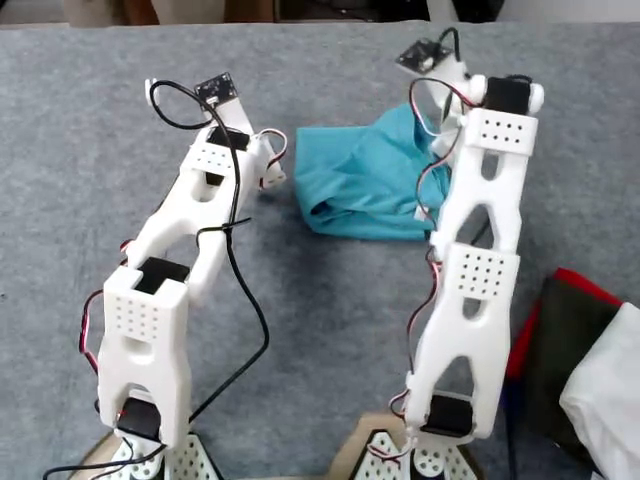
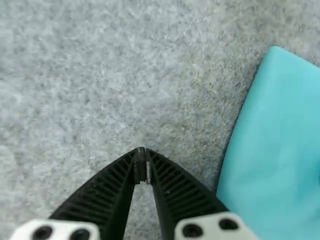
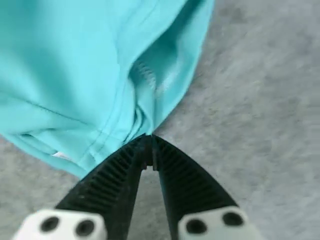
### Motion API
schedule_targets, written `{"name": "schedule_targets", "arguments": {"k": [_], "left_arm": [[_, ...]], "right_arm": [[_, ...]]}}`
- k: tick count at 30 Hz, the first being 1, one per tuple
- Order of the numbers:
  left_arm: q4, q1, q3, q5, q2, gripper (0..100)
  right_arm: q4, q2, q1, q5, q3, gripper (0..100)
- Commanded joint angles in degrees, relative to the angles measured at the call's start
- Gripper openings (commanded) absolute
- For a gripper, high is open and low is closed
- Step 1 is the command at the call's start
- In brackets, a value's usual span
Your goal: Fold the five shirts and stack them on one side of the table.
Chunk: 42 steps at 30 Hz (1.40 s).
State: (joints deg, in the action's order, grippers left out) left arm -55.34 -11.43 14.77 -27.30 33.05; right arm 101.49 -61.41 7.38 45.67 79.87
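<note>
Shirt point(image 1: 365, 185), teal, is lying bunched up at the far middle of the fuzzy grey table point(image 1: 80, 120). Dark, red and white cloths point(image 1: 590, 370) are sitting piled at the near right edge. Right gripper point(image 3: 147, 150) is touching the shirt's edge, fingers closed together. Left gripper point(image 2: 141, 165) is hanging over bare grey just beside the shirt, fingers closed on nothing.

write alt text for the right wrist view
Black jaws, shut tip to tip, sit right at the edge of a rumpled teal shirt. The shirt lies on a grey table, whose bare surface stretches beside it.
</note>
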Motion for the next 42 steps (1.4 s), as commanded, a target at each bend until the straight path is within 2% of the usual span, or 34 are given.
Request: {"name": "schedule_targets", "arguments": {"k": [1, 7, 19, 28, 30, 36, 42], "left_arm": [[0.8, 0.5, 1.4, -0.1, -0.6, 2], [0.8, 0.5, 1.4, 0.0, -0.6, 2], [0.7, 0.5, 1.4, 0.0, -0.6, 2], [0.9, 0.5, 1.4, 0.0, -0.6, 2], [1.0, 0.5, 1.4, 0.0, -0.6, 2], [1.0, 0.5, 1.4, 0.0, -0.6, 2], [1.0, 0.5, 1.4, 0.0, -0.6, 2]], "right_arm": [[0.9, 3.5, 0.7, -1.1, -2.5, 0.5], [-1.1, 3.2, -0.3, -1.1, -6.0, 0.5], [-26.6, -2.9, -0.7, -1.2, -10.2, 0.5], [-39.6, -3.4, 1.5, -1.4, -10.6, 0.5], [-37.6, -2.8, 1.9, -1.6, -10.0, 0.5], [-17.2, -0.7, 1.8, -1.1, -1.7, 0.5], [-5.5, -0.8, 0.4, 0.2, 0.3, 0.5]]}}
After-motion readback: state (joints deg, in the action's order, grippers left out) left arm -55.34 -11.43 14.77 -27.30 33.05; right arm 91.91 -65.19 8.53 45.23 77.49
